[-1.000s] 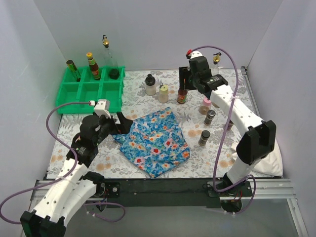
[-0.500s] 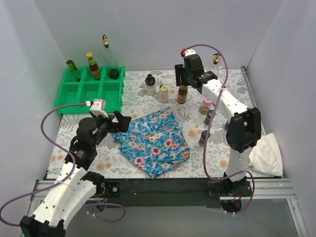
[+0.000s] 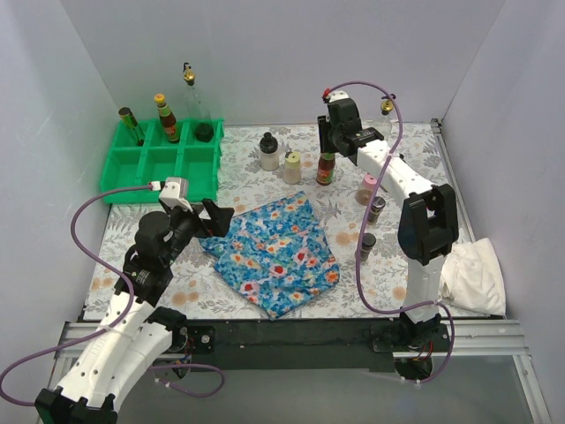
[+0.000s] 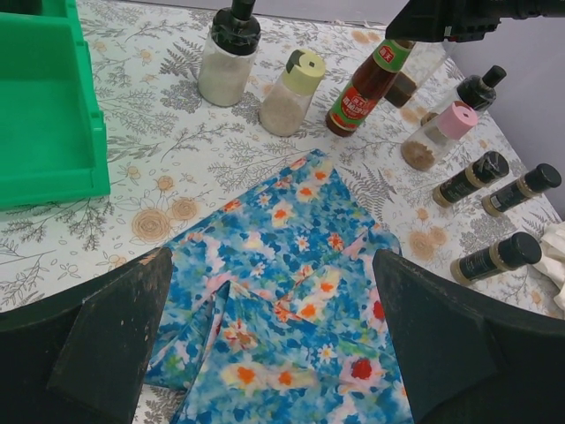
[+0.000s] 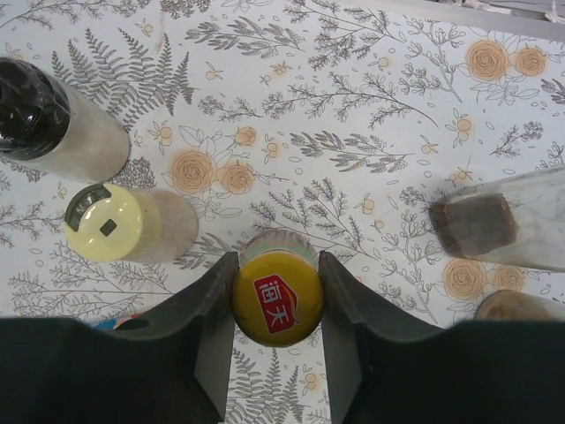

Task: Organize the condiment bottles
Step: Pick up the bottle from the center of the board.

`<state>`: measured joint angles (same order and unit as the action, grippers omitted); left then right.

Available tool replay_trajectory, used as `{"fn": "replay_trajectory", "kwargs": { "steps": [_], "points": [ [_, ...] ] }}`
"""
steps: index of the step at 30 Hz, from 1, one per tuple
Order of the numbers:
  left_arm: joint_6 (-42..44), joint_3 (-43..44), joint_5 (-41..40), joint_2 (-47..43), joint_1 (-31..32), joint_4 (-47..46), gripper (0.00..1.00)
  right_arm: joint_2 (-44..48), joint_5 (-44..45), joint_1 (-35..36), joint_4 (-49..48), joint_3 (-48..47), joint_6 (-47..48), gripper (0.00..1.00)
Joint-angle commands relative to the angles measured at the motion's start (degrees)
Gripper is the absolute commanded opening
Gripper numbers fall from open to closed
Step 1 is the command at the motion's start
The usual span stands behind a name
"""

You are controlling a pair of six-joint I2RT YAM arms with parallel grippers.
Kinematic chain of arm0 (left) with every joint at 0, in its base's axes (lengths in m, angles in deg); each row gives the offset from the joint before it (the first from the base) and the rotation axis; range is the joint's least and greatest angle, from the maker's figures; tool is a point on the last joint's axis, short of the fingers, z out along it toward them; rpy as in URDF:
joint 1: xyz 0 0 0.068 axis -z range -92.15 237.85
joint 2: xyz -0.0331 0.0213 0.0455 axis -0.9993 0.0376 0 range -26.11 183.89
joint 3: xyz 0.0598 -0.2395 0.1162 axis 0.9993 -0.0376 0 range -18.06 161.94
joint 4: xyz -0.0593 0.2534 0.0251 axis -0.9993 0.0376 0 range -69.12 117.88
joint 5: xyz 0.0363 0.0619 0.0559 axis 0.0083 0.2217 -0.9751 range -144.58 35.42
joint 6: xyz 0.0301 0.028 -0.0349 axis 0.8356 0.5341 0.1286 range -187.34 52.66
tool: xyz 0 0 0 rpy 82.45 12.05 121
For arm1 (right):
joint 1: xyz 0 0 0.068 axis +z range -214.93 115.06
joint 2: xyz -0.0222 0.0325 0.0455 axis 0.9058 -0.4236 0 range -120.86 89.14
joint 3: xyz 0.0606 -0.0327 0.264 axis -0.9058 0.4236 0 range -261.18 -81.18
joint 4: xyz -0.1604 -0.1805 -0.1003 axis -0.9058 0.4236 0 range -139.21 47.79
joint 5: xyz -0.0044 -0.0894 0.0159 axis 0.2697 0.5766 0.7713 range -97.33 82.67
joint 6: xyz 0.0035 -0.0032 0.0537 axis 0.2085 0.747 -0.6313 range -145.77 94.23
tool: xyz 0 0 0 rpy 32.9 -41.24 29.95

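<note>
The right gripper [image 5: 276, 284] is clenched on the sauce bottle [image 4: 364, 88], top centre of the overhead view, so I'd say this one is at the point of being picked up. The bottle is upright with its base on the table [image 5: 353, 150], not yet lifted as far as I can tell.

Just left of it stand the cream shaker [image 3: 292, 167] and the white bottle [image 3: 268, 152]. Right and lower, the pink-lidded jar [image 3: 368, 188] and several dark jars [image 4: 468, 181] wait on the table. A gold-topped bottle [image 3: 386, 108] shows behind the arm.

Far off at upper left, the green tray [image 3: 124, 172] has only three bottles, all in its back row. The nearer compartments show bare green. By my reckoning less than half the job is done.

The left gripper [image 3: 216, 219] hangs released, fingers spread wide over the blue cloth [image 3: 278, 252] in the middle, holding nothing.

Looking down the right wrist, the yellow cap [image 5: 275, 309] sits squarely between the two jaws. Each jaw presses against a side of the cap. The grip is high, on the cap, and the bottle's body is hidden below it.
</note>
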<state>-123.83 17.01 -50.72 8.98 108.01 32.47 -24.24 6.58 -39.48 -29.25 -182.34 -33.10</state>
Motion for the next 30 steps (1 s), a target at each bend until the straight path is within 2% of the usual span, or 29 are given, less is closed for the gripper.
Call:
{"fn": "replay_trajectory", "kwargs": {
  "steps": [1,3,4,5,10,14,17,20,21,25,30],
  "points": [
    [1.1,0.8,-1.2,-0.4,0.1,-0.3,0.98,0.5,1.4,-0.1,-2.2,-2.5,1.1,0.24],
    [1.2,0.8,-1.5,-0.3,0.1,-0.2,0.98,1.9,1.4,-0.1,-2.1,-2.2,1.7,0.15],
    [0.9,0.9,-2.0,-0.3,0.2,0.2,0.98,2.5,1.4,-0.1,-1.9,-2.1,1.8,0.03],
    [0.6,1.0,-2.4,-0.1,0.1,0.3,0.98,3.9,1.4,-0.1,-1.5,-2.1,2.0,0.01],
    [-6.9,7.3,-7.0,5.8,0.1,7.5,0.98,10.5,1.3,0.8,1.3,-2.1,2.7,0.01],
    [-14.2,17.2,-4.4,9.2,0.1,14.3,0.98,15.2,0.9,2.8,3.1,-2.5,2.5,0.01],
    [-16.3,22.0,-4.7,9.3,0.1,18.0,0.98,17.8,0.0,6.1,3.8,-2.9,1.1,0.01],
    [-18.2,29.6,-5.8,9.0,0.1,23.4,0.98,19.3,0.4,11.9,4.6,-3.3,-0.5,0.01],
    [-18.7,33.5,-6.2,8.8,0.2,24.6,0.98,19.6,1.3,15.7,4.6,-3.4,-0.8,0.01],
    [-20.8,41.0,-8.0,5.7,0.1,28.0,0.98,19.2,2.4,25.4,3.9,-4.0,-4.8,0.01],
    [-25.2,46.2,-15.9,0.1,0.1,30.7,0.98,15.0,4.0,37.9,1.9,-6.1,-8.8,0.01]
  ]
}}
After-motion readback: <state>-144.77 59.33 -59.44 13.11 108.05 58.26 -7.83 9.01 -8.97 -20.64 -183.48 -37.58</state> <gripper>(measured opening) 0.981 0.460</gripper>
